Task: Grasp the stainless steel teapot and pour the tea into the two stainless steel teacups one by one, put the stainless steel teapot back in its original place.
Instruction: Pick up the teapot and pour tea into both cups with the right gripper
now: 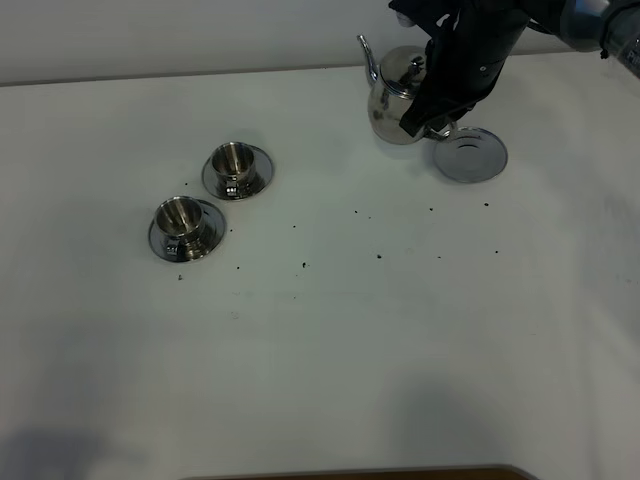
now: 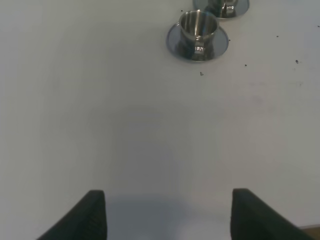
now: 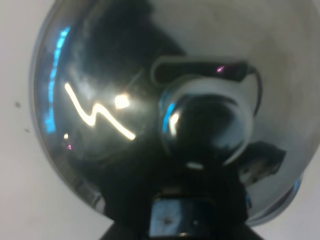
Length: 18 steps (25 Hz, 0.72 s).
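The stainless steel teapot (image 1: 397, 100) is at the back right, its spout pointing left, just left of the bare steel coaster disc (image 1: 470, 155) that is the original place. My right gripper (image 1: 432, 112) comes down from the top right and is shut on the pot's handle side. In the right wrist view the pot's shiny lid (image 3: 100, 100) and knob (image 3: 205, 125) fill the picture. The two stainless steel teacups stand on saucers at the left: one farther back (image 1: 237, 168), one nearer (image 1: 185, 225). My left gripper (image 2: 168, 217) hangs open over bare table, the nearer cup (image 2: 197, 32) well ahead of it.
The white tabletop (image 1: 400, 330) carries scattered dark specks (image 1: 379, 256) around its middle. A pale wall (image 1: 180, 40) runs behind the table's far edge. A brown strip (image 1: 350, 472) shows at the front edge.
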{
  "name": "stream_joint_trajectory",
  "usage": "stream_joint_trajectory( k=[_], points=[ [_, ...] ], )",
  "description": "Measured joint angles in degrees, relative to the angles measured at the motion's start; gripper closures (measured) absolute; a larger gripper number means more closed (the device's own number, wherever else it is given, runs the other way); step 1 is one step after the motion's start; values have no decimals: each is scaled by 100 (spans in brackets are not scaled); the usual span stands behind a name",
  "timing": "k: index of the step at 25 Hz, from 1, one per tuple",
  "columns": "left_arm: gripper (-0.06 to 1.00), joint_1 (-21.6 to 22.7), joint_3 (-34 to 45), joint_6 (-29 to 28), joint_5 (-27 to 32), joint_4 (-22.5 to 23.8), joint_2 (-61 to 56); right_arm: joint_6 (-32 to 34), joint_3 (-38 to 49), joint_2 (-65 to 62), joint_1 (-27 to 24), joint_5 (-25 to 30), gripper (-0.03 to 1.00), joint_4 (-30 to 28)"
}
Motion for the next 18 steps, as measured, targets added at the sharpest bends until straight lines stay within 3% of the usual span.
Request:
stream_joint_trajectory(
  k=[8,18],
  points=[
    [36,0,0,0,0,0,0,-192,-187,-6,562,-30,78,15],
    [36,0,0,0,0,0,0,-276,-187,-1,1086,-53,78,-585]
  ],
)
